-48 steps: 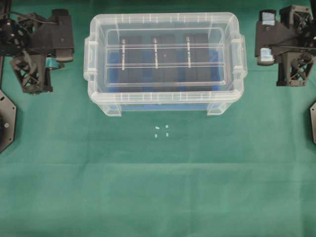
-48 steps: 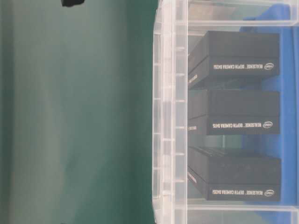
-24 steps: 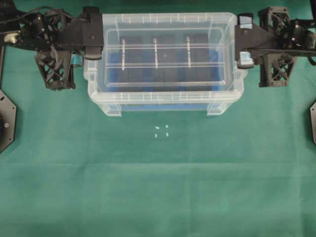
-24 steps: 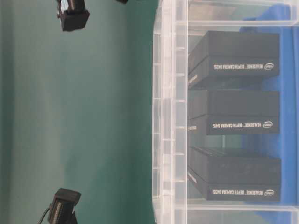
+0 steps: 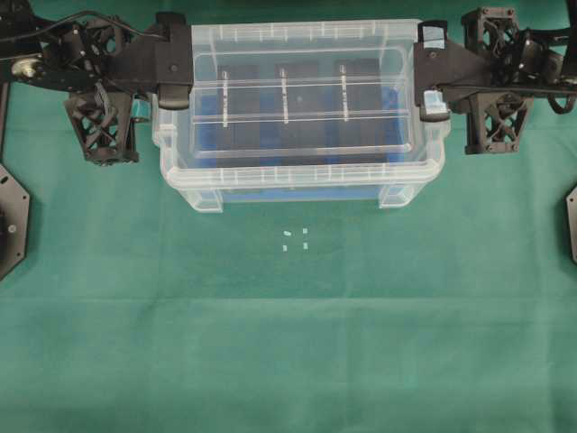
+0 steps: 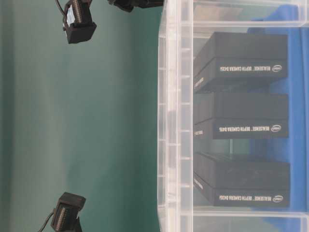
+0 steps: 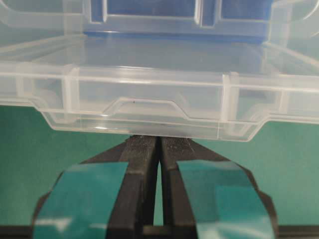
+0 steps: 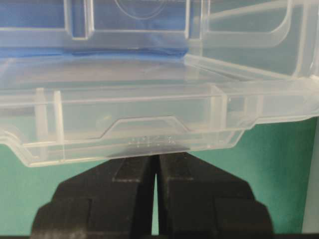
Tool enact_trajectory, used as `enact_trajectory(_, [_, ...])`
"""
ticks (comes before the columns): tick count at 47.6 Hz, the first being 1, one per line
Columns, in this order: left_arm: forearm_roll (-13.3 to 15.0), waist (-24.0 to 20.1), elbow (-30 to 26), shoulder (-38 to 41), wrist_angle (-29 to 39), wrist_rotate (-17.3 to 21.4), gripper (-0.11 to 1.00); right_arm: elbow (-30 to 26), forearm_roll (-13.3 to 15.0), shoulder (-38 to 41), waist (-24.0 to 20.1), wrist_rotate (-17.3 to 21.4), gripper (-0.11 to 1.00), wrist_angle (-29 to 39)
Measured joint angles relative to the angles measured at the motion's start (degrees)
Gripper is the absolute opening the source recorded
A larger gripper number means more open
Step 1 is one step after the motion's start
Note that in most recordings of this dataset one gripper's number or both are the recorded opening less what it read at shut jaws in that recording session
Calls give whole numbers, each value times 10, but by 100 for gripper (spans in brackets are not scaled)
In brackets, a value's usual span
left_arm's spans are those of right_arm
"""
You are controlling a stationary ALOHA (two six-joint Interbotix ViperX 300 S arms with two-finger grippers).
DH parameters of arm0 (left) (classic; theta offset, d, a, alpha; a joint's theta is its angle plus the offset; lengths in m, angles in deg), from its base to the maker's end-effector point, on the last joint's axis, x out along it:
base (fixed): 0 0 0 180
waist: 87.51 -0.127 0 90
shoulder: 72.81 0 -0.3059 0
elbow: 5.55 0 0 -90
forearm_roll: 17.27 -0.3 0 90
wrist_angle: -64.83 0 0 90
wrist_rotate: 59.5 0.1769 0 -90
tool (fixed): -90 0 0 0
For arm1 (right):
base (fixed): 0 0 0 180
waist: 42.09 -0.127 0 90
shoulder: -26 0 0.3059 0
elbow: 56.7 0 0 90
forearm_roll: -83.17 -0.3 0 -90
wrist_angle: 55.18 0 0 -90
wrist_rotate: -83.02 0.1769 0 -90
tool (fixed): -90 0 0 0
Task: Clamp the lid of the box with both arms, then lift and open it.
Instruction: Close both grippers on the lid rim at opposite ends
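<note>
Two grippers, left (image 5: 173, 77) and right (image 5: 431, 77), at opposite short ends of the lid (image 5: 302, 106), which sits on the box (image 5: 302, 185) at table centre-back. Best to raise both evenly, keeping the lid level. Only visible in wrist views: fingers (image 7: 144, 149) pressed together under each lid edge, pinch unconfirmed; spacing only overhead.

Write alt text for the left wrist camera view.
A clear plastic lid fills the upper view, its edge just past the tips of two black fingers pressed together and marked with teal tape. Green cloth shows below; the clear box with blue inside lies behind.
</note>
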Motion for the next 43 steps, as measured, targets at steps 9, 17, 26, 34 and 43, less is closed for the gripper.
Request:
enact_trajectory(9, [-1, 0, 0, 0, 0, 0, 1, 0, 0, 1, 0, 1, 0, 0])
enact_trajectory(17, [-1, 0, 0, 0, 0, 1, 1, 1, -1, 0, -3, 2, 0, 0])
enact_trajectory(26, [-1, 0, 0, -1, 0, 0, 1, 0, -1, 0, -6, 4, 0, 0])
enact_trajectory(34, [-1, 0, 0, 0, 0, -1, 1, 0, -1, -3, -9, 12, 0, 0])
enact_trajectory(43, [-1, 0, -2, -1, 3, -1, 1, 0, -1, -7, -9, 16, 0, 1])
